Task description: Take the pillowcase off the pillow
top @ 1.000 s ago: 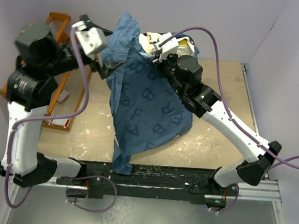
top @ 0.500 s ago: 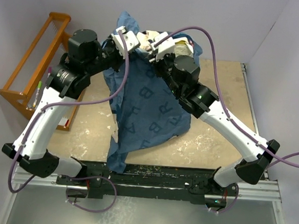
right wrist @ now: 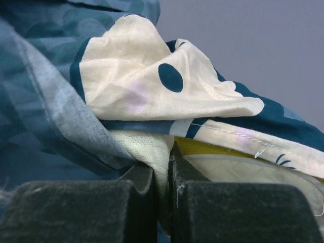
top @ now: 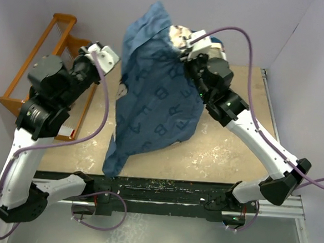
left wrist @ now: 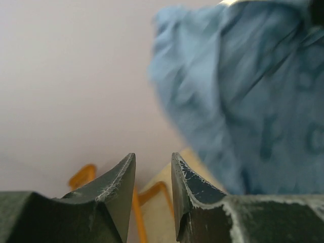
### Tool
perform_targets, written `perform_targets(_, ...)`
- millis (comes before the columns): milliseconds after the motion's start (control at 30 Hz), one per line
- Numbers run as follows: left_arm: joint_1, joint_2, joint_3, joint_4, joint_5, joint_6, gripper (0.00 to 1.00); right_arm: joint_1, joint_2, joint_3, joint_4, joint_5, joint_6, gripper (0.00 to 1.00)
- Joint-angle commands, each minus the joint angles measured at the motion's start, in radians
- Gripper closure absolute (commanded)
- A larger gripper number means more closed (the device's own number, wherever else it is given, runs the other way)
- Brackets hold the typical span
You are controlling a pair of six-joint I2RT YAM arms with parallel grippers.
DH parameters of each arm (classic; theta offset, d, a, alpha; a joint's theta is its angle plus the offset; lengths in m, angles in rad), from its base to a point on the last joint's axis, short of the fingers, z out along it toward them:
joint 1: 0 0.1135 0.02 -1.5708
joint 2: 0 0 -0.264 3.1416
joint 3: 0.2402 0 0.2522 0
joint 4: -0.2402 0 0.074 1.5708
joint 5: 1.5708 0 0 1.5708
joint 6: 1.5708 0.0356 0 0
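Observation:
The slate-blue lettered pillowcase [top: 158, 99] hangs as a big drape over the table, lifted at its far end. My right gripper [top: 184, 52] is up there, shut on the pillow. In the right wrist view the jaws [right wrist: 162, 159] pinch a fold of the cream quilted pillow [right wrist: 147, 144], next to its yellow edge [right wrist: 212, 148]. The pillowcase [right wrist: 40, 101], with a white cartoon face patch, bunches around the grip. My left gripper [top: 115, 56] is left of the drape, apart from it. Its jaws [left wrist: 153, 157] are open with nothing between them, and the pillowcase [left wrist: 253, 101] looks blurred at the right.
An orange wooden rack [top: 50, 52] stands at the table's left side and shows behind the left fingers [left wrist: 83, 174]. Bare beige tabletop [top: 232, 154] lies under the right arm. Walls close in on the left, back and right.
My left gripper reached the pillowcase's top half a second ago, then swung back left and partly closed. The right gripper rose toward the back, lifting the drape higher.

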Motion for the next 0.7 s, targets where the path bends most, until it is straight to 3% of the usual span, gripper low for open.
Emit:
perform_targets(0,0.016,-0.074,-0.054,0.094,-0.146,0.062,0.65,-0.049,-0.116,0.014,0.16,0.105,0.03,1.0)
perform_targets(133,0.017,-0.069,-0.091,0.064,-0.122,-0.019,0.8,-0.049,-0.132,-0.009,0.176,0.081,0.038,1.0)
perform_targets(200,0.017,-0.046,-0.056,-0.001,-0.042,-0.089,0.78,-0.05,-0.131,-0.015,0.168,0.079,0.037,1.0)
perform_targets(233,0.017,-0.029,0.007,-0.063,0.042,-0.12,0.71,-0.05,-0.128,-0.016,0.161,0.081,0.037,1.0)
perform_targets(267,0.017,-0.012,0.053,-0.121,0.149,-0.132,0.58,-0.049,-0.126,-0.017,0.155,0.08,0.037,1.0)
perform_targets(333,0.017,0.022,0.135,-0.207,0.332,-0.148,0.17,-0.049,-0.114,-0.027,0.148,0.076,0.028,1.0)
perform_targets(367,0.016,0.045,0.168,-0.236,0.405,-0.142,0.1,-0.049,-0.106,-0.033,0.169,0.088,0.022,1.0)
perform_targets(533,0.01,0.193,0.328,-0.335,0.538,-0.014,0.08,0.022,-0.048,-0.065,0.177,0.075,0.024,1.0)
perform_targets(667,-0.045,0.257,0.384,-0.318,0.504,0.094,0.08,0.098,-0.008,-0.092,0.185,0.089,0.011,1.0)
